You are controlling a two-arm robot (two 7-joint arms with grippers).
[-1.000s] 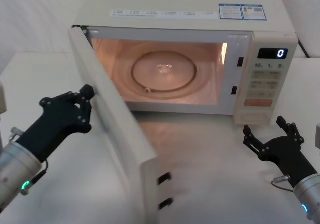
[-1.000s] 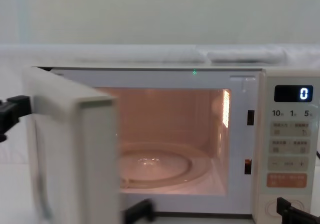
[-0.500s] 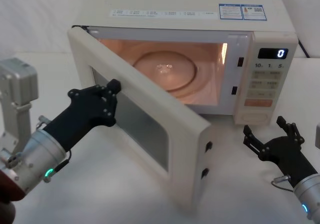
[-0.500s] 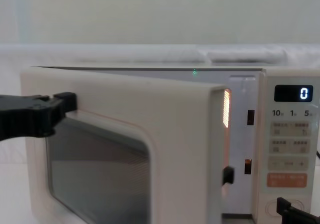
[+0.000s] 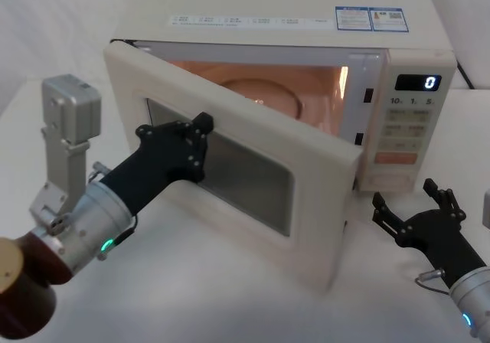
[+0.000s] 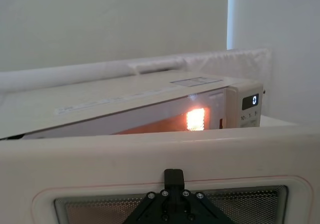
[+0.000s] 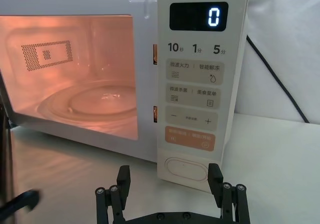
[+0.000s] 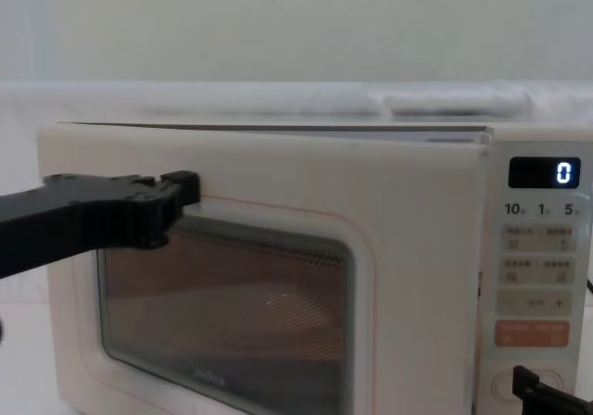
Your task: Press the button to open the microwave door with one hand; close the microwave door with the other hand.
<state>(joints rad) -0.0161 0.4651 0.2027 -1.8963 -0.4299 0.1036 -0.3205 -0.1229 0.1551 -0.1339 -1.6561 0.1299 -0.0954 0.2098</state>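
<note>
Two grippers sit on opposite sides of the job. Nearest, low on the table at the robot's right, the right gripper [image 5: 412, 210] rests with its fingers spread wide and holding nothing, aimed at the button [image 7: 187, 168] just ahead of it at the foot of the control panel [image 5: 412, 118]. That press looks done, since the microwave door [image 5: 253, 140] stands partly open, hinged at the robot's left, its free edge swung out toward the robot and the lit cavity showing behind it. Farther in, the left gripper [image 5: 191, 138] leans its tip against the door's outer face near the middle of the top edge of the dark window [image 8: 227, 324]; whether its fingers are together or apart I cannot tell. Closing seems to call for a push straight away from the robot, toward the panel side.
</note>
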